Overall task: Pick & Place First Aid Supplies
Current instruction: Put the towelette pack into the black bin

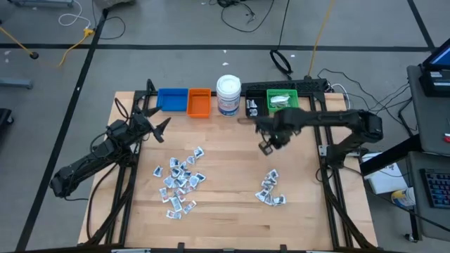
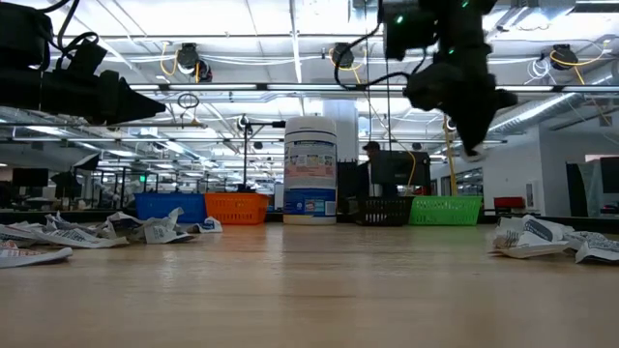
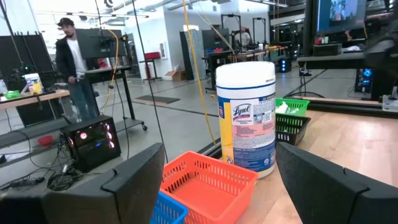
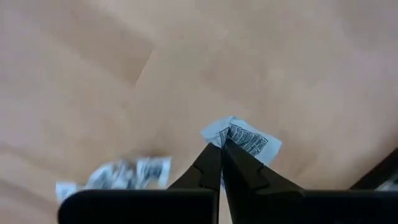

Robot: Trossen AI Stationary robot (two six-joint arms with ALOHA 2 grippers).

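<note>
The first aid supplies are small white and light-blue wrapped packets lying flat on the wooden table in two piles, a large one [image 1: 179, 181] at the left and a small one [image 1: 271, 191] at the right. My right gripper [image 1: 268, 147] hangs over the table between the small pile and the bins, shut on one packet [image 4: 244, 138]. My left gripper [image 1: 160, 130] waits open at the table's left, level, facing the orange bin [image 3: 205, 183] and the white jar [image 3: 246, 115], with nothing between its fingers. My right gripper pinches the packet's near edge [image 4: 229, 133] between its two fingertips, which meet over it. The fingers point down from above. The packet sticks out past the tips, lifted well clear of the table; in the low view it shows as a pale scrap [image 2: 470, 153] at the tips.
Along the far edge stand a blue bin [image 1: 172, 99], an orange bin [image 1: 199, 102], the white jar [image 1: 228, 95], a black bin [image 1: 253, 106] and a green bin [image 1: 283, 100] holding some packets. Bare wood lies between the two piles. A person stands beyond the table.
</note>
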